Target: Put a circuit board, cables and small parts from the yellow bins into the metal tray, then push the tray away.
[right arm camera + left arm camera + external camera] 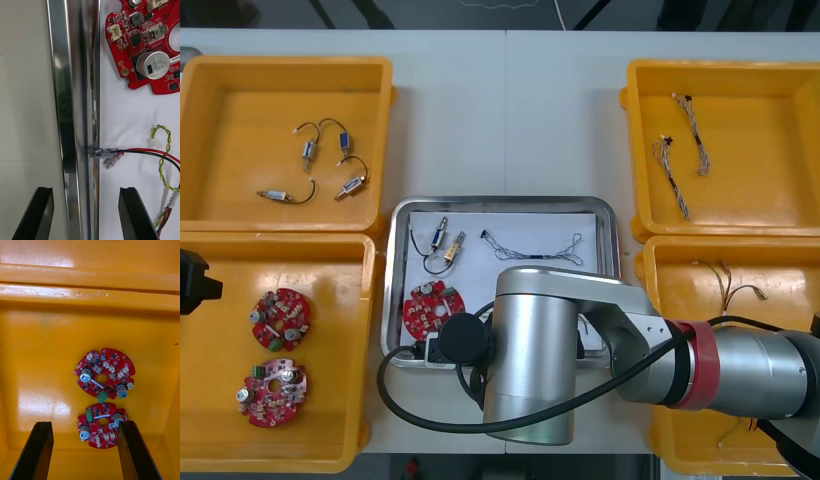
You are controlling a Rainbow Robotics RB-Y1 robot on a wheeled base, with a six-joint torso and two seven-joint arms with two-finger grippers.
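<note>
1. Light table (450, 130), pale grey and matte, across nearly the whole front view.
2. Thin seam (506, 120) straight down its middle.
3. Beyond the far edge, a narrow strip of dark floor (430, 12), crossed by slanted dark bars (321, 12).
4. In the right wrist view, the same pale tabletop, evenly lit.

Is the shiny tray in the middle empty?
No. The metal tray holds a red circuit board, cables and small metal parts.

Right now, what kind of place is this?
Probably an electronics kitting bench: yellow plastic bins hold round red circuit boards, under the open left gripper, and thin cables; the open right gripper hangs over the rim of the shiny metal tray.
</note>
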